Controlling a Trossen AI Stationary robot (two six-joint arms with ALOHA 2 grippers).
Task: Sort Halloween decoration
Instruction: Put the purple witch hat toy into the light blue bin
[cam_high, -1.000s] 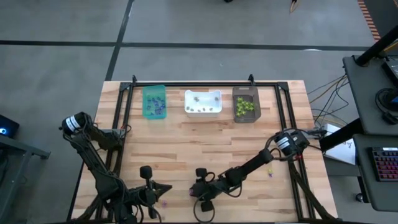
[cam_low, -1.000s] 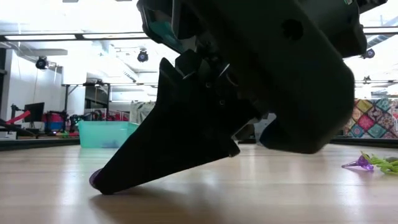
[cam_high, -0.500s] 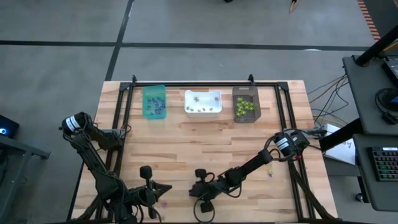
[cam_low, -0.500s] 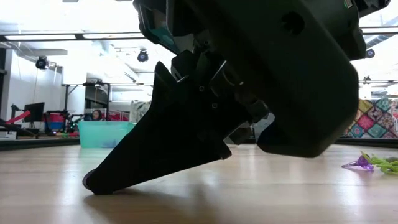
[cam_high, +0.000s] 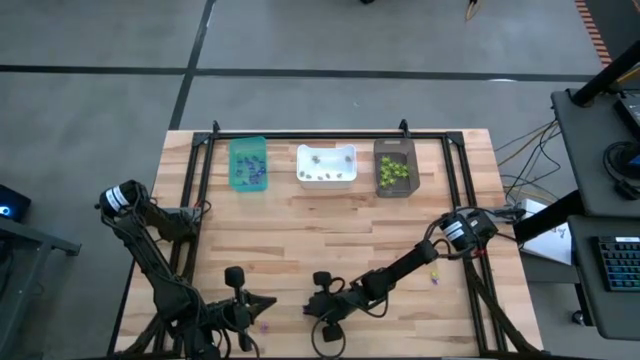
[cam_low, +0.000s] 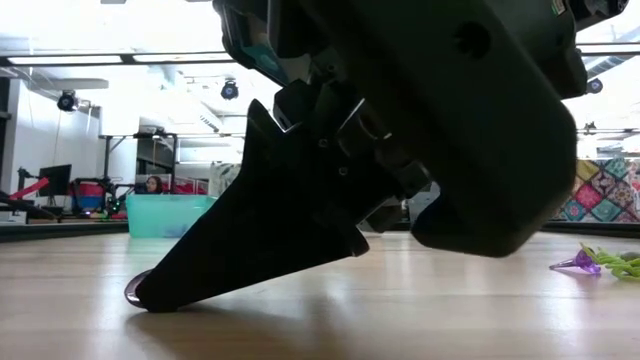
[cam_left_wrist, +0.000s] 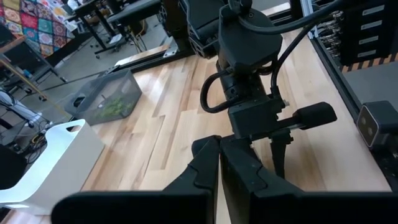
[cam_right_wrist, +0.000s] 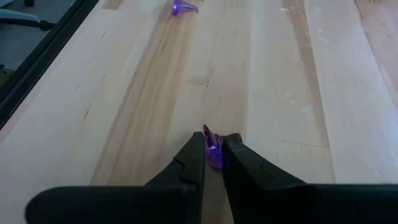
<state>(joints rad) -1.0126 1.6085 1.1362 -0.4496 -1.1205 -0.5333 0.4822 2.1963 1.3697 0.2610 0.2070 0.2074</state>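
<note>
Picking step in hand: right gripper (cam_right_wrist: 212, 163) down at the near middle of the bench (cam_high: 330, 225), jaws drawn narrow around a purple trinket (cam_right_wrist: 211, 146) standing between the fingertips (cam_right_wrist: 194, 152), tips on or just above the wood. Grip looks made but light, since only the lower part of the piece sits between the pads. Next move calls for a straight lift, then a carry to the far edge, probably to the teal bin (cam_high: 248, 163) where other purple pieces lie. Another purple trinket (cam_right_wrist: 183, 8) waiting on the bench further left. Left gripper (cam_left_wrist: 219, 163) idle near the left, jaws closed on nothing.
</note>
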